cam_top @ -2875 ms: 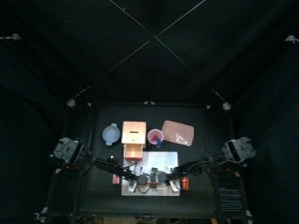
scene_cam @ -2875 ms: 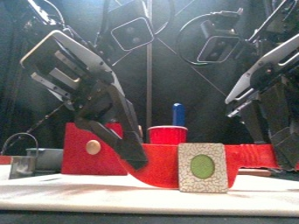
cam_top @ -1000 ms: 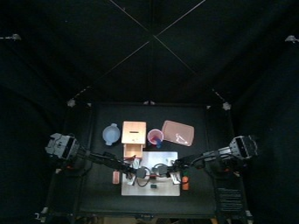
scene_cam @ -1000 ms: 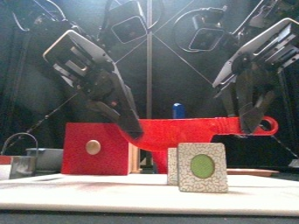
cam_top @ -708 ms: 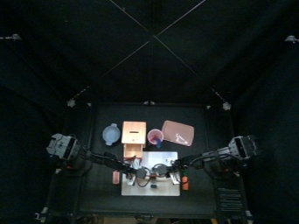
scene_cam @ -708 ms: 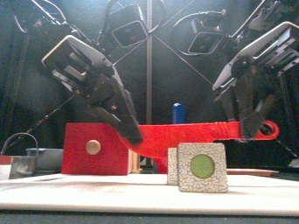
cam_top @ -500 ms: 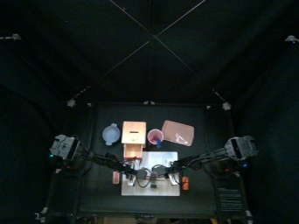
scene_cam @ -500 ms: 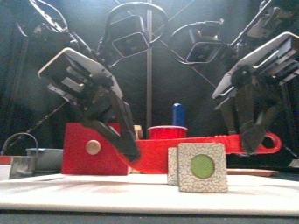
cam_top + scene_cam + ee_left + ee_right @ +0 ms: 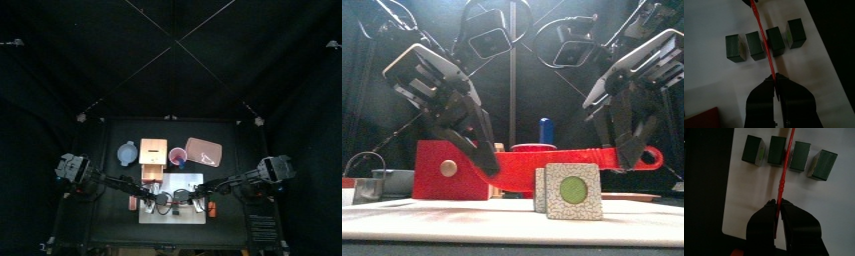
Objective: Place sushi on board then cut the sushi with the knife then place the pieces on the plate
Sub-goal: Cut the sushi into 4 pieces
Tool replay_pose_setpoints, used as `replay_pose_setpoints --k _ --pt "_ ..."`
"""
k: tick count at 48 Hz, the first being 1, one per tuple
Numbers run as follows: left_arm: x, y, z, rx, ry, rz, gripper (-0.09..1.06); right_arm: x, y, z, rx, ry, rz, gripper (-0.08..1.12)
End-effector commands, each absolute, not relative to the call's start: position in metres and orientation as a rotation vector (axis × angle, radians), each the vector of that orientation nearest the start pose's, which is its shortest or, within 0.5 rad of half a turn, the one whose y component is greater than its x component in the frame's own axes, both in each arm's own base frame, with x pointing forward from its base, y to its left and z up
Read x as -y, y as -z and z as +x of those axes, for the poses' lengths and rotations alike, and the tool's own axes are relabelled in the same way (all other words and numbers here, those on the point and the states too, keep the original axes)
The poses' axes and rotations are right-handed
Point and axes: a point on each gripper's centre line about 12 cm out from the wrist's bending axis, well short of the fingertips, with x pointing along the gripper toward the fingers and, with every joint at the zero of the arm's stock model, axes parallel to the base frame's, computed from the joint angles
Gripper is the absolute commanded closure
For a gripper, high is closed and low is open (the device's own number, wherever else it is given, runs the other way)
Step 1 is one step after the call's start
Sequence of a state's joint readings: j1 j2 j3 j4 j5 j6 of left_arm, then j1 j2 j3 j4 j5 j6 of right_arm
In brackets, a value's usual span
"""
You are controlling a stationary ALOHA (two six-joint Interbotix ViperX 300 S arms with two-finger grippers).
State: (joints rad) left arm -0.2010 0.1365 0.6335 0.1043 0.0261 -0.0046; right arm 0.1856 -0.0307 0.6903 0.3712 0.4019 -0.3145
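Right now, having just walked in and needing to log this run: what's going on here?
Both arms share one red knife. The left gripper is shut on its blade end and the right gripper on its handle end. They hold it level with its blade partly down in the middle gap of a row of four sushi blocks on the white board.
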Motion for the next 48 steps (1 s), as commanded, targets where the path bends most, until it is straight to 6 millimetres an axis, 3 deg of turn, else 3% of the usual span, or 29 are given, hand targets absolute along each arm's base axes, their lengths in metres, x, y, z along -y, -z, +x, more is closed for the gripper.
replay_pose_setpoints --k 1,10,30,48 --pt "0.076 -0.153 0.397 -0.699 0.221 0.18 0.62 -0.082 -0.178 0.346 -0.948 -0.298 -0.014 0.67" --pt "0.069 -0.174 0.396 -0.642 0.207 0.181 0.57 -0.081 -0.191 0.34 -0.938 -0.311 -0.034 0.67" --pt "0.064 -0.184 0.397 -0.582 0.181 0.12 0.12 -0.076 -0.203 0.326 -0.921 -0.312 -0.029 0.67" --pt "0.064 -0.207 0.389 -0.351 0.185 0.086 0.1 -0.076 -0.213 0.295 -0.945 -0.328 0.09 0.67"
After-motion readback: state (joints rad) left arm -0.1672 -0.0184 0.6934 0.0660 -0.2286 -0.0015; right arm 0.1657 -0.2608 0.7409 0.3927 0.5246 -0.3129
